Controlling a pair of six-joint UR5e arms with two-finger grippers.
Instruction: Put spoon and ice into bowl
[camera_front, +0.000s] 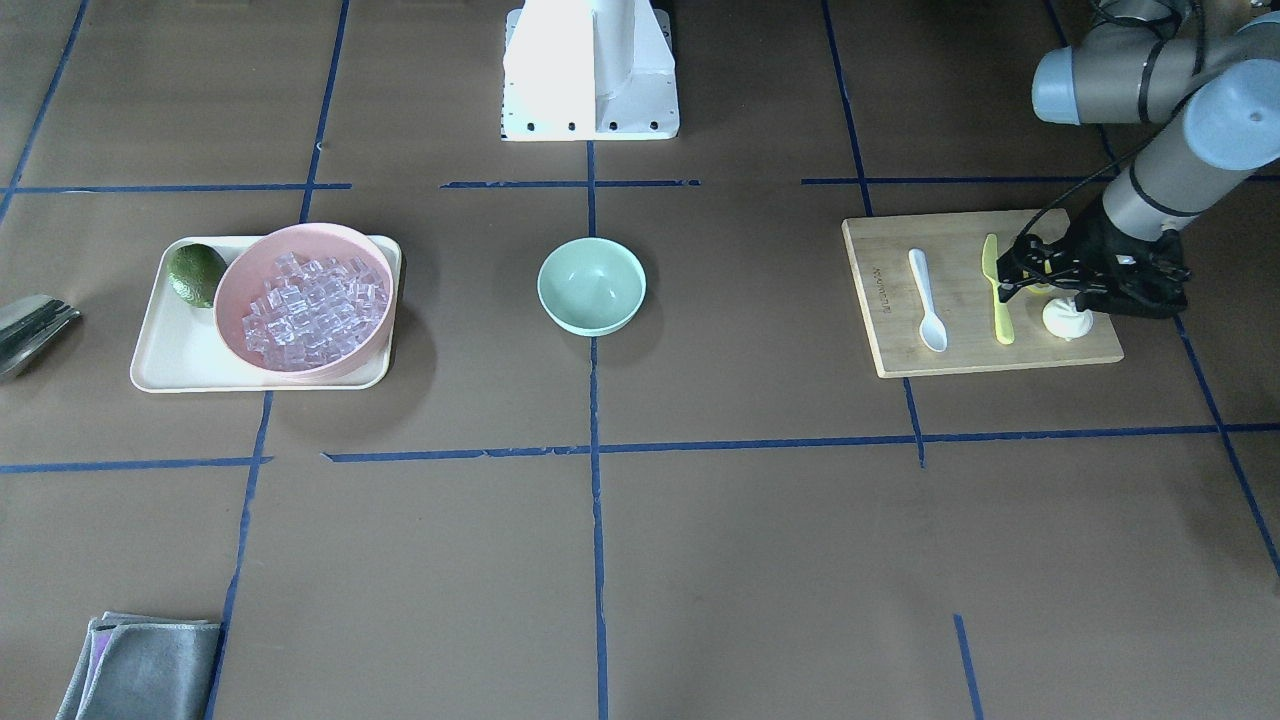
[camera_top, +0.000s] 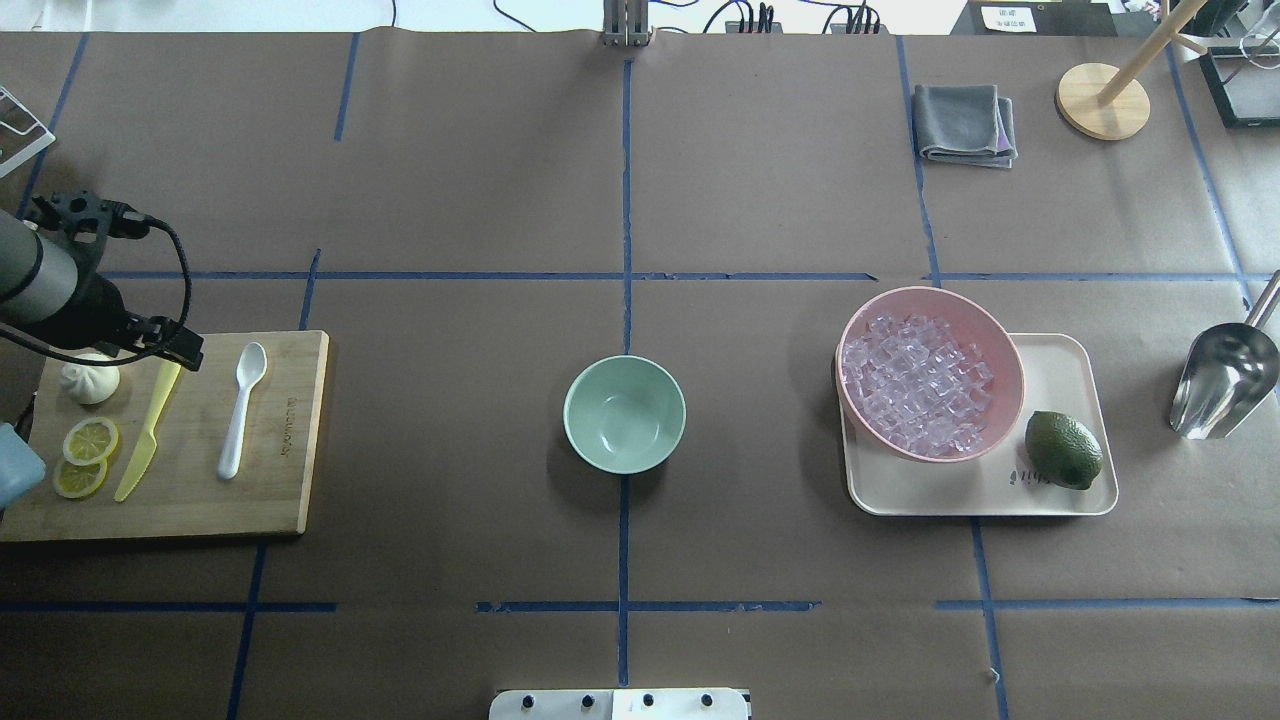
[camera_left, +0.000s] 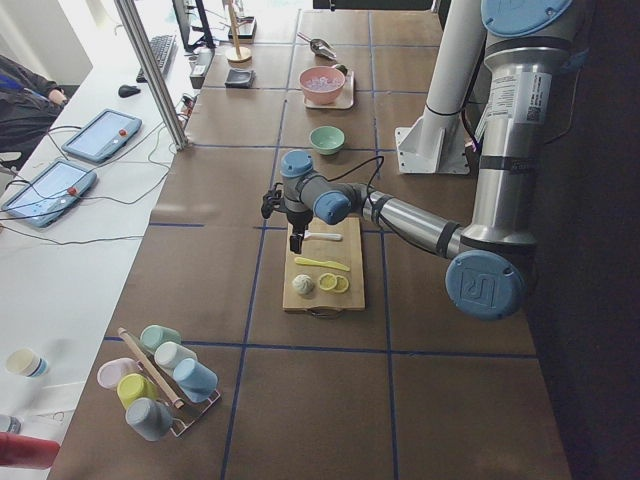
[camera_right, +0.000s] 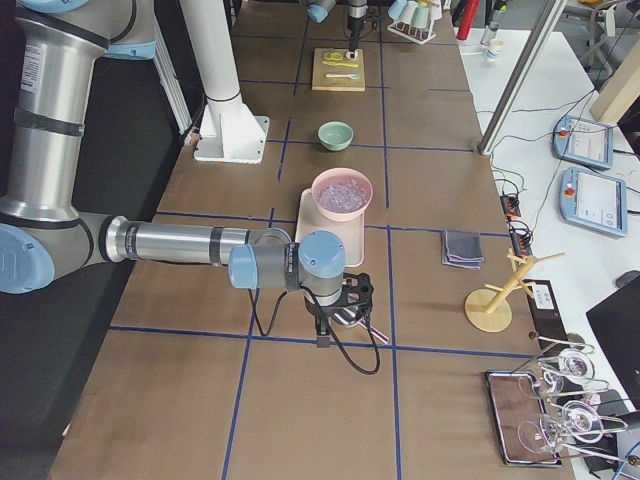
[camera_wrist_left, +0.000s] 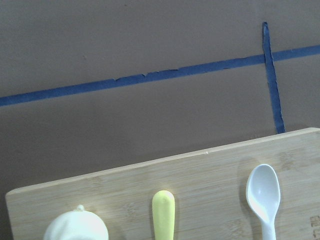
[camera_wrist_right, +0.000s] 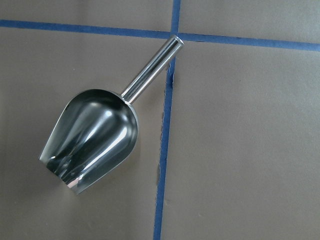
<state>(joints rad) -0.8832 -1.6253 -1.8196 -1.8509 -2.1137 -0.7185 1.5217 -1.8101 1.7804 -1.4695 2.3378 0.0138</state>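
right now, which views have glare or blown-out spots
Front-facing view: the robot base is blown out to flat white. Right wrist view: the metal scoop carries bright mirror streaks, yet its edges stay sharp. Overhead view: even light, with only a soft shadow at the bowl.

Spoon (camera_wrist_left: 263, 195), ylw knife (camera_wrist_left: 163, 212) on brd (camera_wrist_left: 210, 170)

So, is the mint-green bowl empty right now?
Empty: the bowl shows a bare inside; spoon on the cutting board, ice in the pink bowl.
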